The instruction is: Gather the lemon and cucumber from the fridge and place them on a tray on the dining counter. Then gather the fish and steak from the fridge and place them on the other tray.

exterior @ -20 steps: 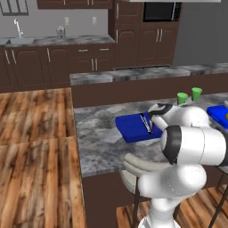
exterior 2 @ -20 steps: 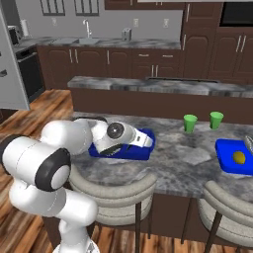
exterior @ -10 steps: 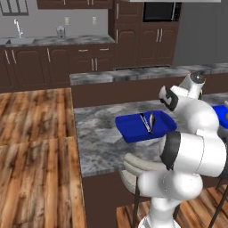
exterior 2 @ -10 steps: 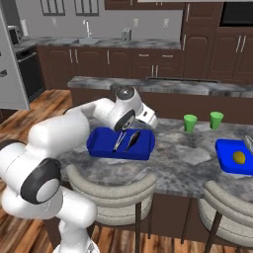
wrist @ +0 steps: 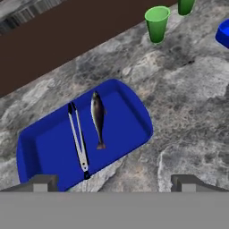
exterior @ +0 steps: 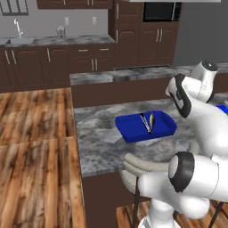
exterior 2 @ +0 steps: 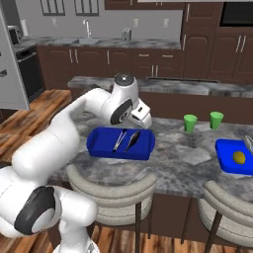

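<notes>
A home kitchen, rendered.
Dark-wood cabinets [exterior: 58, 67] with a sink tap [exterior: 18, 27] at 11 o'clock, a built-in microwave [exterior: 161, 11] at 1 o'clock, wood floor [exterior: 35, 147], marbled stone table [exterior 2: 197, 158].

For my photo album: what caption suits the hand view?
Open gripper above blue tray holding fish and tongs.

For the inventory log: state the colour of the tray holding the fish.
Royal blue tray; clearest in the hand view, fish lying inside.
</notes>
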